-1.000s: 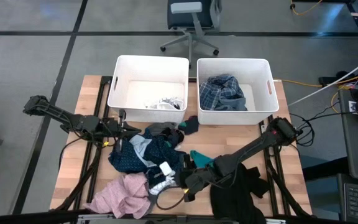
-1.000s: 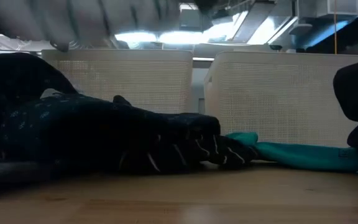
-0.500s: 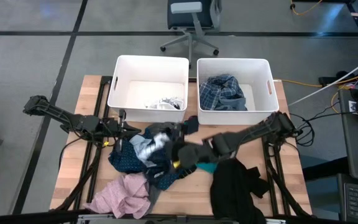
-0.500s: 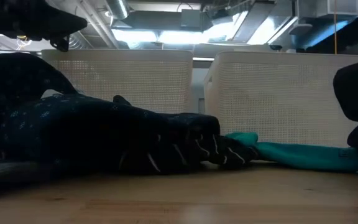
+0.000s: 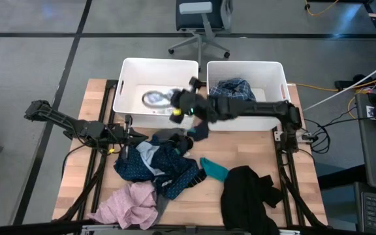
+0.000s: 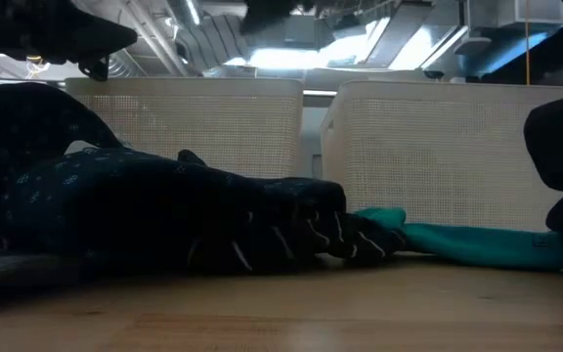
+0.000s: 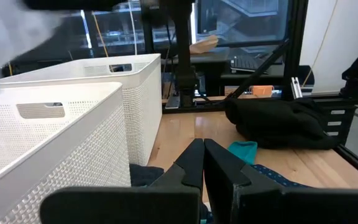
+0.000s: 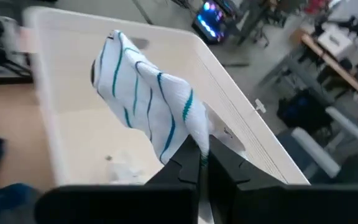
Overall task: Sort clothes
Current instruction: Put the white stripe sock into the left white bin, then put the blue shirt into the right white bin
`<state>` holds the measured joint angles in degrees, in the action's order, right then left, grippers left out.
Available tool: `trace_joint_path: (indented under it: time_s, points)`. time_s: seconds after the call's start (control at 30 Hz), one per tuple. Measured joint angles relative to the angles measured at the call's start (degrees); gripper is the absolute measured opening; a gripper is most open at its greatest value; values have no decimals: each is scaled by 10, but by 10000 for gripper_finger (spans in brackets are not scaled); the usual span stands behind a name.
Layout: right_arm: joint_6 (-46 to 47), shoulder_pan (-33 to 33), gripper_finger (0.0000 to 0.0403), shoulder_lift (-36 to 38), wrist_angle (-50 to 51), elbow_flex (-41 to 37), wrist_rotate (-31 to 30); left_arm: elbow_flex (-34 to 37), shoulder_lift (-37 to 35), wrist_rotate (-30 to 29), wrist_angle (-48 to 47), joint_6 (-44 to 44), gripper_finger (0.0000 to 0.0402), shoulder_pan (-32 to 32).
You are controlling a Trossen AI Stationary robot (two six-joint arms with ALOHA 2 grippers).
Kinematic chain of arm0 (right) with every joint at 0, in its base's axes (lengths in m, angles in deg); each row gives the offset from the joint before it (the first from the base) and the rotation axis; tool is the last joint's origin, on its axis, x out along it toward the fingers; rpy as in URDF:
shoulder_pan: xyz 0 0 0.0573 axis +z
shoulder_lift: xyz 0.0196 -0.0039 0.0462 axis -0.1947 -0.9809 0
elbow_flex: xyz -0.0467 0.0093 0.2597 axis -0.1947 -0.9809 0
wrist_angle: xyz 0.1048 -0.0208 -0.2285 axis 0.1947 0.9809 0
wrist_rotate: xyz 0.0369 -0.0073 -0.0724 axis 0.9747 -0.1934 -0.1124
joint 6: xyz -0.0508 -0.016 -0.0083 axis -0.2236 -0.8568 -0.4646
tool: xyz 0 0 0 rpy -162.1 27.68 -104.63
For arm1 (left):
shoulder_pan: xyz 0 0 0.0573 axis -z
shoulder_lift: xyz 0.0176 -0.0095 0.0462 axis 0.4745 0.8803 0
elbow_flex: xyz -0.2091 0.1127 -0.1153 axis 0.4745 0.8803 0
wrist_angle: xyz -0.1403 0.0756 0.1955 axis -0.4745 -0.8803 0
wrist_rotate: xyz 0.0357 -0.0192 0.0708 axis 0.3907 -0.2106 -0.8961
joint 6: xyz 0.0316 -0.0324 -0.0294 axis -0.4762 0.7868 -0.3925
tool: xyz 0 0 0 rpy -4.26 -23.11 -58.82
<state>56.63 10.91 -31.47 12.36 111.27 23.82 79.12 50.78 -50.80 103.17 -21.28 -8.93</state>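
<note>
My right gripper (image 5: pixel 172 103) reaches in from the table's right and is shut on a white cloth with teal stripes (image 8: pixel 143 99), held over the left white tub (image 5: pixel 126 81). A mixed pile of navy and dark clothes (image 5: pixel 158 163) lies on the table's middle. Near it lie a pink garment (image 5: pixel 132 205), a black garment (image 5: pixel 250 196) and a teal sock (image 5: pixel 213 168). A blue plaid piece (image 5: pixel 234 94) lies in the right tub (image 5: pixel 279 72). My left gripper (image 7: pixel 202 163) waits shut at the pile's left edge (image 5: pixel 126 134), holding nothing. My right gripper pinches one bunched end of the striped cloth (image 8: pixel 191 138) between its two fingers; how many layers, I cannot tell. The fingers come from the table's right, slanting a little downward. The cloth sticks out beyond the fingertips, lifted clear above the left tub's inside.
The two tubs stand side by side at the table's far edge, with a narrow gap between them. In the low view, dark clothes (image 6: pixel 164 215) and the teal sock (image 6: pixel 477 244) lie before the tub walls. Bare wood shows at the table's near right and far left corners.
My right gripper has risen from the near side of the pile and swung toward the far edge, levelling out as it went. It carried the striped cloth clear of the pile and over the left tub. The pile stayed where it was.
</note>
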Motion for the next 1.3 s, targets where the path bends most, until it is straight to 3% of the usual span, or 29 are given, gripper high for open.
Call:
trace_joint_path:
  time_s: [0.17,0.4,0.6,0.77,0.9,1.03,1.3]
  points:
    - [26,-59,15,-4,0,0,54,0,0,0,0,-1,1,0]
    - [85,-111,22,-9,24,0,83,0,0,0,0,-1,1,0]
    - [141,-130,92,-16,48,-1,121,0,0,0,0,-1,1,0]
    - [143,-128,170,-16,47,-1,124,0,0,0,-2,-1,1,0]
    - [142,-128,206,-10,62,0,163,0,0,0,-2,-1,1,0]
    - [146,-119,217,-4,137,32,204,0,0,0,-2,-1,1,0]
    - [188,-27,218,8,323,117,210,0,0,0,-2,-4,1,0]
